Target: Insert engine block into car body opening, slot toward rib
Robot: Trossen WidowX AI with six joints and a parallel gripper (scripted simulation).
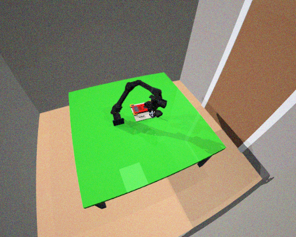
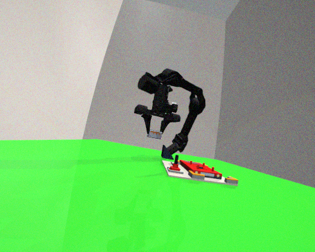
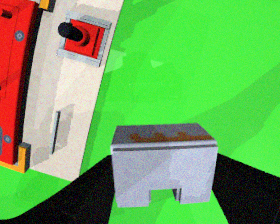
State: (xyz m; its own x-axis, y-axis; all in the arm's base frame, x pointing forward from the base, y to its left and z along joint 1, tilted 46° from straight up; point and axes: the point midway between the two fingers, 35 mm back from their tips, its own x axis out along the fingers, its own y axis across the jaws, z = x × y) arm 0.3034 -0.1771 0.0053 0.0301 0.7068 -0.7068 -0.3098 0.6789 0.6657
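The engine block point(image 1: 152, 114) point(image 2: 155, 134) point(image 3: 163, 167) is a light grey block with orange-brown marks on one face. The slot shows as a notch at its lower edge in the wrist view. My gripper point(image 2: 154, 132) point(image 3: 160, 160) is shut on it, one finger at each end, and holds it in the air beside the white board point(image 2: 168, 164) point(image 3: 46, 100). The red car body point(image 1: 143, 108) point(image 2: 187, 164) point(image 3: 13, 100) lies on the board, to the left in the wrist view. A dark recess shows in its top in the exterior view. The rib cannot be made out.
A red piece with an upright black knob point(image 2: 176, 160) point(image 3: 67, 29) stands in a grey frame on the board, beside the car body. A thin grey plate stands upright on the board. Orange-and-grey corner blocks point(image 2: 197, 175) point(image 3: 24, 157) stand at the car body's corners.
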